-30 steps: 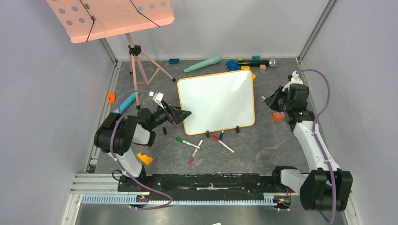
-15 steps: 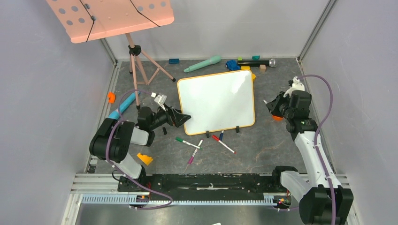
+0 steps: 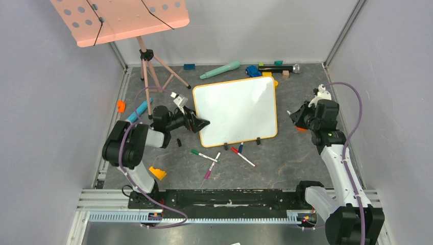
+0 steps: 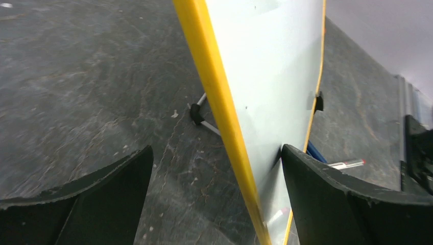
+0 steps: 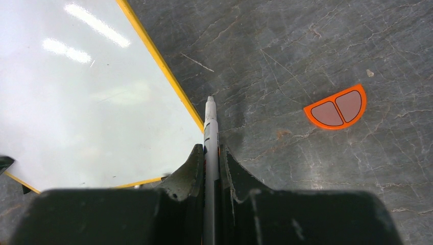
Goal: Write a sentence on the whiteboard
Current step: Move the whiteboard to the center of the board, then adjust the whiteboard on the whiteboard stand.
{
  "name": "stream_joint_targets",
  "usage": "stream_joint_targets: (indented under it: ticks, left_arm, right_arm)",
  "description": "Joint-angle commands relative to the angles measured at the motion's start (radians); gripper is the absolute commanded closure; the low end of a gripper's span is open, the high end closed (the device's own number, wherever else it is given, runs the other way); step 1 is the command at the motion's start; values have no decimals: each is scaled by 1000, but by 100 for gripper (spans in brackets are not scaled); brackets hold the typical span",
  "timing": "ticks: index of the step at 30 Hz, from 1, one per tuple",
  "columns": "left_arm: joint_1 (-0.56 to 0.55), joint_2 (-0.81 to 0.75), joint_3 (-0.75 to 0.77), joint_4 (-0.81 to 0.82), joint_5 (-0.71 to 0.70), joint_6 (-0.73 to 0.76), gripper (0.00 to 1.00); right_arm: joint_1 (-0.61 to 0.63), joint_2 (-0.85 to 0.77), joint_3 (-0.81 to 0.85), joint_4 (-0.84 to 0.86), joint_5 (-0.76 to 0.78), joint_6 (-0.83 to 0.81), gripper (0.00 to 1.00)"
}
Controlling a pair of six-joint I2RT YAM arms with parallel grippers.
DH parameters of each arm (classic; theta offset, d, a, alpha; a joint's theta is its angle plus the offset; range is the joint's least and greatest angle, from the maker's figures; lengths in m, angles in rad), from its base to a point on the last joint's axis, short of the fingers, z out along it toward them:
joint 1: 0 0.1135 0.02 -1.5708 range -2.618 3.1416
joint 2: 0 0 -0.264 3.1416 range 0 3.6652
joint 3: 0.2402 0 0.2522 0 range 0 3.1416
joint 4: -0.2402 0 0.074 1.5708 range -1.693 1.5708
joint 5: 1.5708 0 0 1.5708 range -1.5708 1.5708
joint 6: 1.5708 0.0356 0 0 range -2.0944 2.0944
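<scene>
The whiteboard [image 3: 237,109] stands tilted on two black clip feet in the middle of the floor, white with an orange-yellow rim. Its face looks blank, and the sentence is not in view. My left gripper [image 3: 202,123] is open and straddles the board's left edge near the lower corner. In the left wrist view the yellow rim of the whiteboard [image 4: 214,87] runs between the left gripper's [image 4: 215,150] fingers, with the right finger against the white face. My right gripper [image 3: 294,113] hovers off the board's right edge, shut on a grey marker [image 5: 210,125] that points forward past the whiteboard's [image 5: 92,102] corner.
Four loose markers [image 3: 204,154] [image 3: 212,166] [image 3: 244,156] lie in front of the board. An orange half-disc [image 5: 337,108] lies by the right gripper. A pink music-stand tray [image 3: 122,18] on a tripod [image 3: 148,71] stands back left. Small toys [image 3: 220,70] [image 3: 278,68] line the back wall.
My left wrist has shifted slightly away along the board's left edge, still open around it. My right arm drew a little nearer with the marker, then held still.
</scene>
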Motion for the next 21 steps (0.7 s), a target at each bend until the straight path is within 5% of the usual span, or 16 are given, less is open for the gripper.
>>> stream_joint_targets:
  ticks: [1, 5, 12, 21]
  left_arm:
    - [36, 126, 87, 99, 169, -14, 0]
    - [83, 175, -3, 453, 102, -138, 0]
    - [112, 291, 123, 514, 244, -396, 0]
    - [120, 247, 80, 531, 250, -379, 0]
  right_arm:
    - [-5, -25, 35, 6, 9, -14, 100]
    - [-5, -27, 40, 5, 4, -12, 100]
    - [-5, -31, 51, 7, 0, -3, 100]
    - [-5, -39, 76, 5, -22, 10, 100]
